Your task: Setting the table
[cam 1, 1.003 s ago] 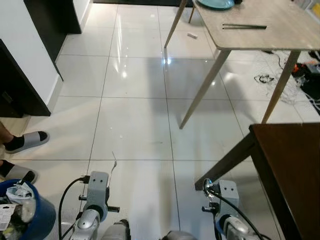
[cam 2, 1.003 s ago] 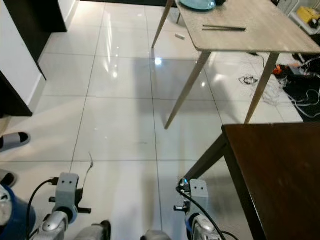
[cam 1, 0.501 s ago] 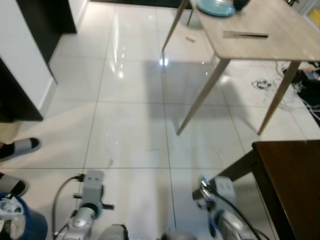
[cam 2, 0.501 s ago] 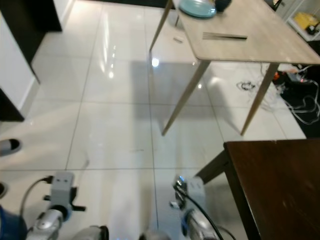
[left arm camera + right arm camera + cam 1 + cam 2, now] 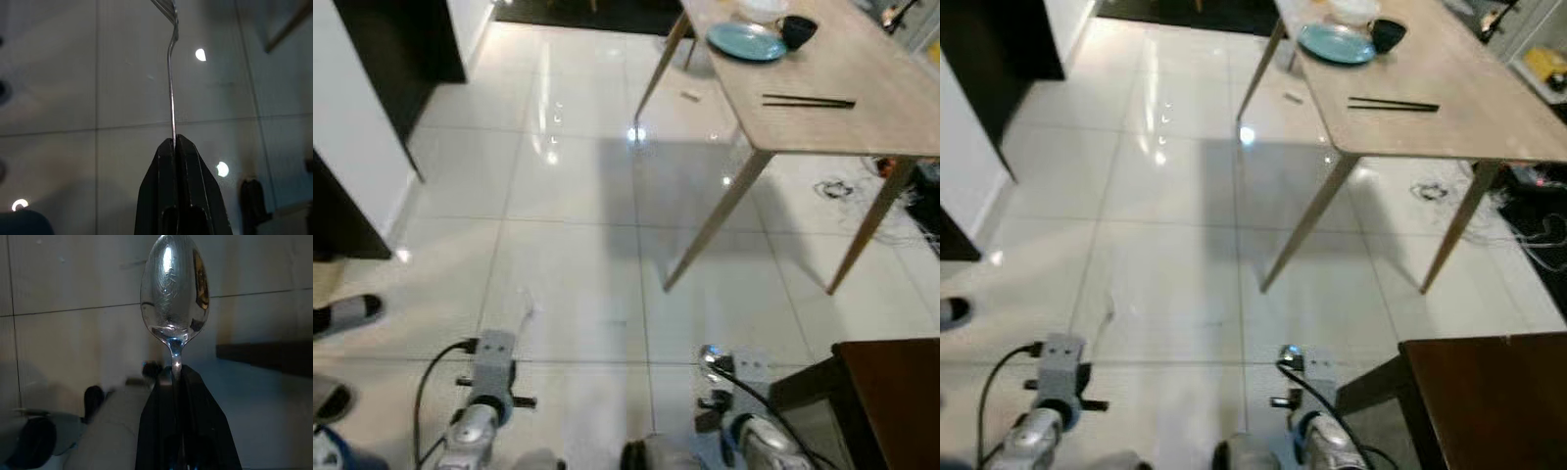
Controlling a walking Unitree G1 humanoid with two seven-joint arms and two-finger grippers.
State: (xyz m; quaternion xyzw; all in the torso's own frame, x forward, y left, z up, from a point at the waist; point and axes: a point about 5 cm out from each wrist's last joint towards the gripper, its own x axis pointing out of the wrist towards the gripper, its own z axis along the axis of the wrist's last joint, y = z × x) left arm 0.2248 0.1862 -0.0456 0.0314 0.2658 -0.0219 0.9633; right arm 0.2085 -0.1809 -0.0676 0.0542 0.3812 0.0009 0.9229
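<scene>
A light wooden table [image 5: 871, 132] stands ahead to the right. On it lie a teal plate [image 5: 745, 41], a black mug [image 5: 796, 30] and a pair of dark chopsticks [image 5: 808, 100]. Low over the tiled floor, my left gripper [image 5: 175, 142] is shut on the handle of a thin metal fork [image 5: 171, 73], whose tines point away from me. My right gripper [image 5: 176, 374] is shut on a shiny spoon [image 5: 174, 289], bowl end forward. Both arms hang near my body, well short of the table.
A dark brown table [image 5: 901, 392] juts in at the near right beside my right arm. A black cabinet [image 5: 347, 211] lines the left wall. A person's sandalled foot [image 5: 342, 315] rests at the left edge. Cables [image 5: 832, 186] lie under the light table.
The camera has shifted: more of the light table's top and the black mug show, and the dark table and blue bin slid toward the lower edges. Both grippers keep their hold.
</scene>
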